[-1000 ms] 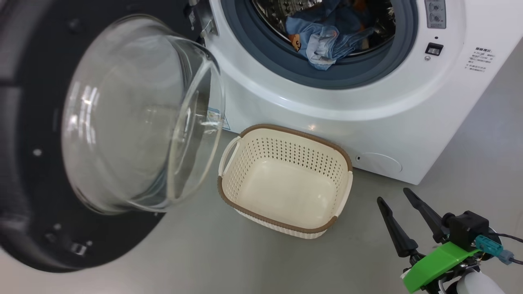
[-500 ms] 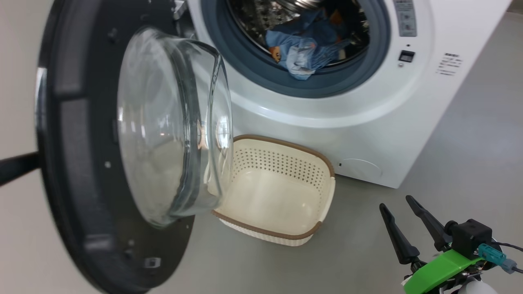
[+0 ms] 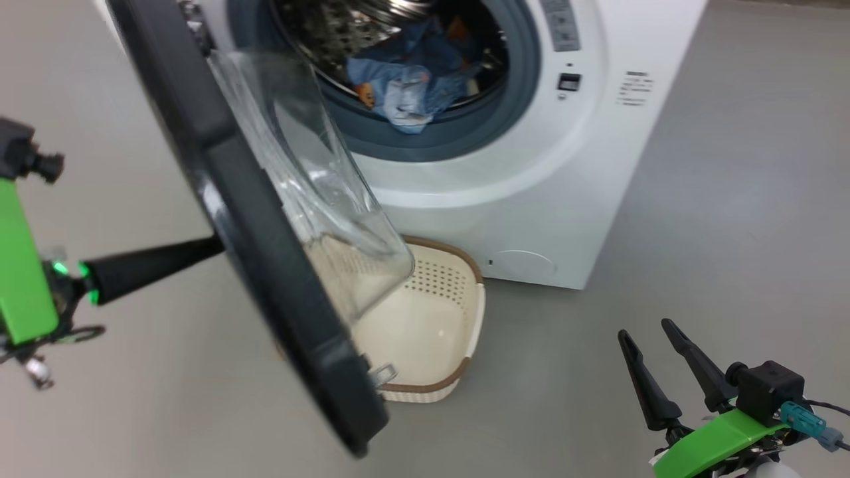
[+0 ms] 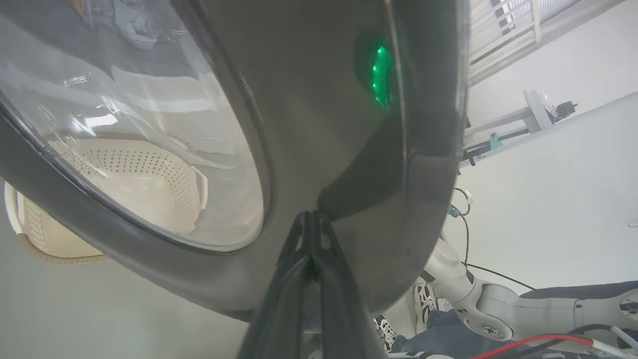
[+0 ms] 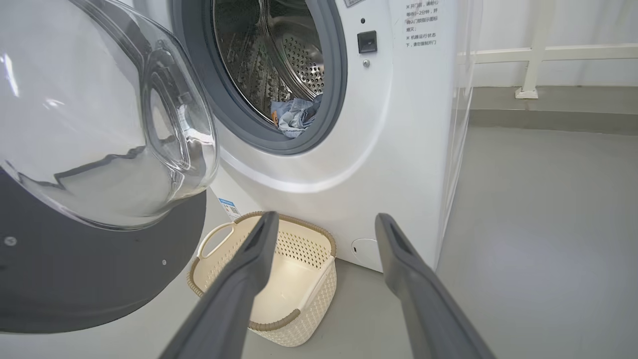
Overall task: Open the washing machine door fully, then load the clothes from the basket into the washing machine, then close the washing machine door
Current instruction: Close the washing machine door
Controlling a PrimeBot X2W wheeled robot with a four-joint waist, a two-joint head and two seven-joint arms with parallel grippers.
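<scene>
1. Right gripper [image 3: 644,328]: near right, above the grey floor [image 3: 697,219]. Its two long dark fingers are spread wide apart and hold nothing. In the right wrist view the gripper [image 5: 325,218] points toward the basket and the machine front, well apart from both.

2. Left gripper [image 3: 216,245]: near left. The fingers are pressed together with nothing between them. In the left wrist view the joined tips [image 4: 311,215] meet the outer face of the door at the tip of their own dark reflection.

3. Large round washing machine door, a glossy black ring around a clear bulging glass bowl [image 3: 265,265] [image 4: 319,124] [image 5: 99,279]: swung out from the machine, standing nearly edge-on in the head view, hinged at the machine's left. The glass bowl faces the drum opening.

4. Small cream perforated plastic basket with a brown woven-look rim [image 3: 475,312] [image 5: 319,294]: on the floor just in front of the machine, partly behind the door. Its bare cream bottom is visible.

5. Big white boxy front-loading washing machine [image 3: 531,199] [image 5: 398,149]: far centre, with its grey gasket and perforated steel drum exposed.

6. Light-blue fabric clothes with orange print [image 3: 405,86] [image 5: 296,114]: bunched inside the drum, at the lower front, touching the gasket lip.
</scene>
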